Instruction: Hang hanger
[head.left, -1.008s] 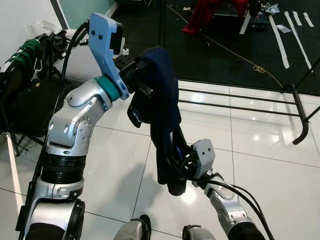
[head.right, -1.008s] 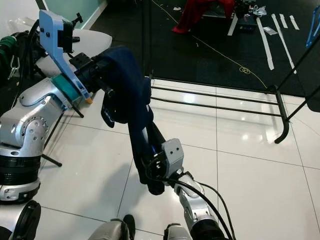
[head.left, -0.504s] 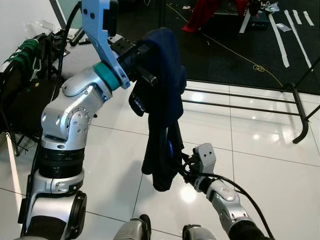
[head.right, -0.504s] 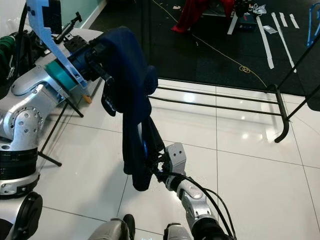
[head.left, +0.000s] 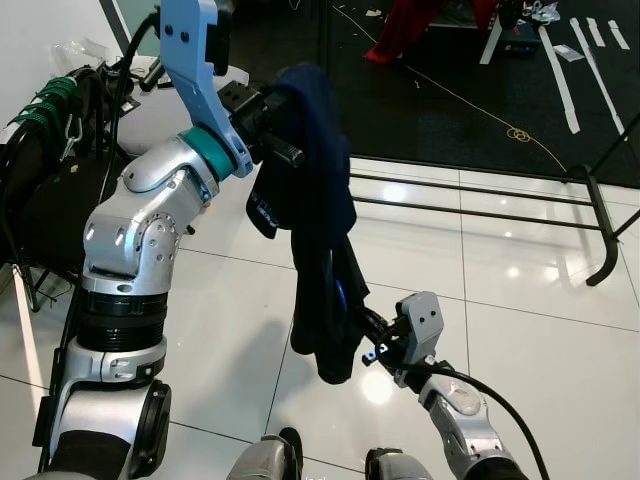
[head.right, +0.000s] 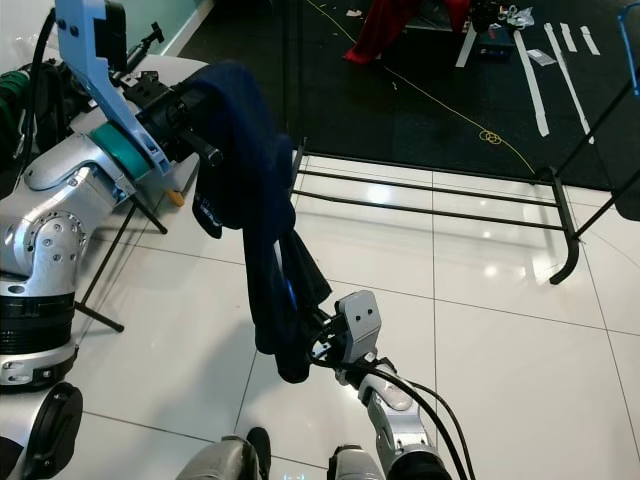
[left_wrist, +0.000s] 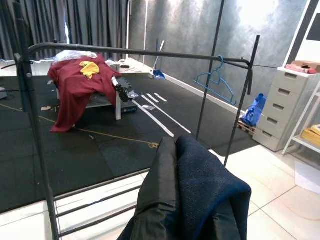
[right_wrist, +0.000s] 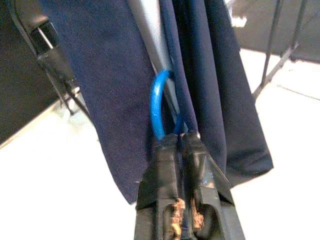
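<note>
Item: blue hanger (right_wrist: 159, 102), buried in dark navy garment (head.left: 318, 200) at frame centre; right gripper (right_wrist: 181, 142) just short of its loop, fingers pressed together; left gripper (head.left: 262, 120) at 11 o'clock, fingers' state cannot be told, garment draped over it. Step: carrying; next, likely raising the hook onto black rack (left_wrist: 135, 51) at 1 o'clock.

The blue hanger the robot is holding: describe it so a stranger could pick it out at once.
Start at the dark navy garment draped over the raised left gripper. Follow its folds down to the right gripper, shut in front of a thin loop among them. That loop is the blue hanger, bright blue plastic against dark cloth.
</note>
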